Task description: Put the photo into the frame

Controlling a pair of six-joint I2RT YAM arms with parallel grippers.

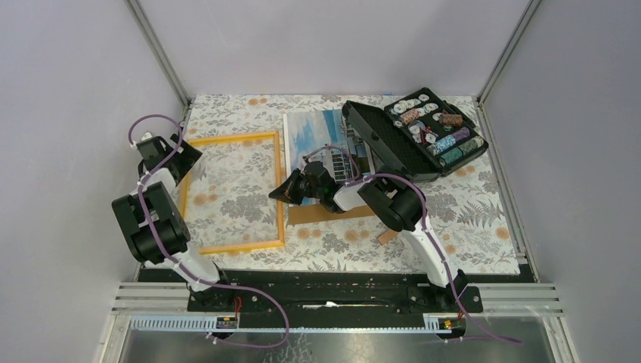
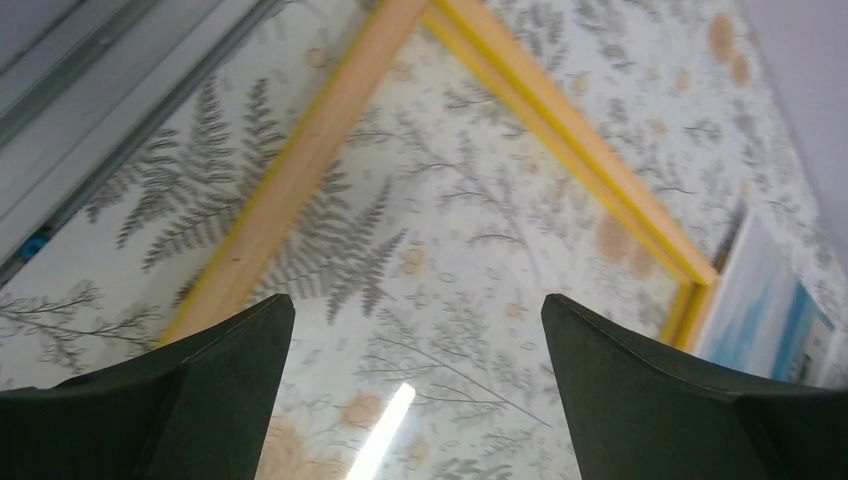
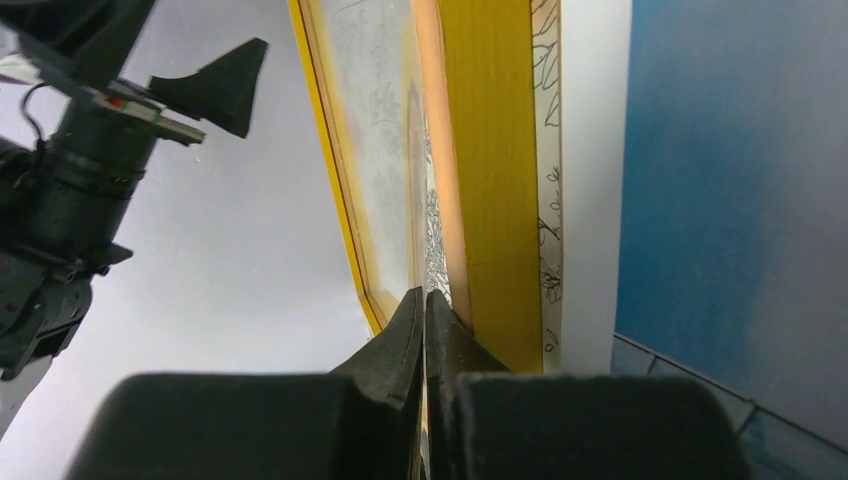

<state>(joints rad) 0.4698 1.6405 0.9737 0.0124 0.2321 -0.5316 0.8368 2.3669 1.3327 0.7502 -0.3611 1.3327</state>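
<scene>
The orange-yellow frame (image 1: 278, 189) lies flat on the floral tablecloth, left of centre, and the cloth shows through its glossy pane. The photo (image 1: 314, 132), blue sky and a white building, lies face up just right of the frame, partly under the right arm and the black case. My left gripper (image 1: 179, 153) hangs open over the frame's far left corner (image 2: 430, 15) with nothing between its fingers (image 2: 200, 400). My right gripper (image 1: 277, 193) is shut, its tips (image 3: 425, 305) at the inner edge of the frame's right rail (image 3: 490, 180). The photo (image 3: 730, 180) lies beyond that rail.
An open black case (image 1: 382, 144) of poker chips stands at the back right, overlapping the photo's corner. A plain brown board (image 1: 321, 215) lies under the right arm. Grey walls and metal posts close in the table on three sides.
</scene>
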